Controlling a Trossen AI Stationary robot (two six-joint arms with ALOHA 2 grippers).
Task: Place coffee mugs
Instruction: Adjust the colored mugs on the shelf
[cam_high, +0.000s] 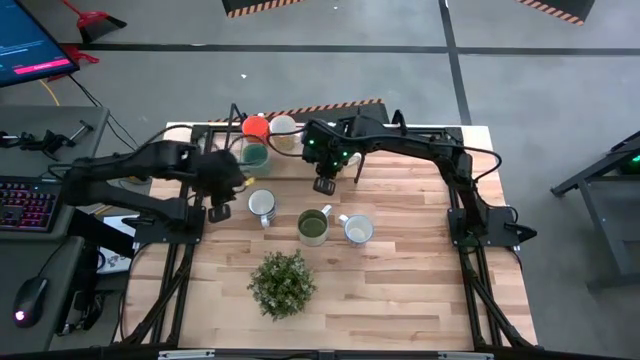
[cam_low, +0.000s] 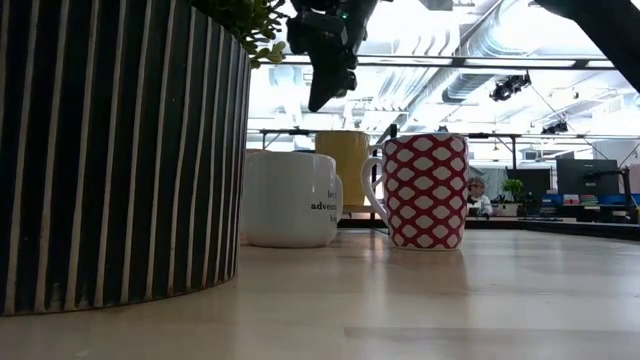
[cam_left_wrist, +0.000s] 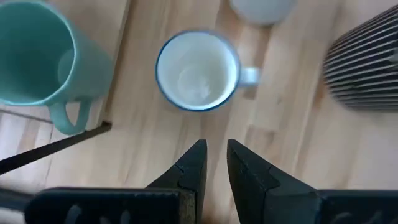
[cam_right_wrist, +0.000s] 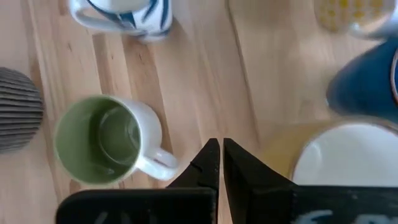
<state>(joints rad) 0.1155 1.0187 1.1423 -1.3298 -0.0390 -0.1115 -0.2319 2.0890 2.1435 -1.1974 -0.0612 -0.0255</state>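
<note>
Three mugs stand upright in a row on the wooden table (cam_high: 420, 290): a white one (cam_high: 262, 204), an olive-green one (cam_high: 313, 226) and a white-and-blue one (cam_high: 358, 230). Orange (cam_high: 256, 127), white (cam_high: 283, 127) and teal (cam_high: 255, 155) mugs stand at the far edge. My left gripper (cam_high: 219, 212) hovers by the table's left edge, near the white mug (cam_left_wrist: 198, 70). Its fingers (cam_left_wrist: 216, 158) are open by a narrow gap with nothing between them. My right gripper (cam_high: 324, 186) hangs shut (cam_right_wrist: 221, 155) above the table beyond the olive-green mug (cam_right_wrist: 99, 140), holding nothing.
A bushy potted plant (cam_high: 283, 283) in a striped pot (cam_low: 120, 150) stands near the front edge. The low view shows a red-and-white patterned mug (cam_low: 427, 190) and a white lettered mug (cam_low: 290, 198). A blue mug (cam_right_wrist: 367, 87) stands close to my right gripper. Bare wood lies at the right.
</note>
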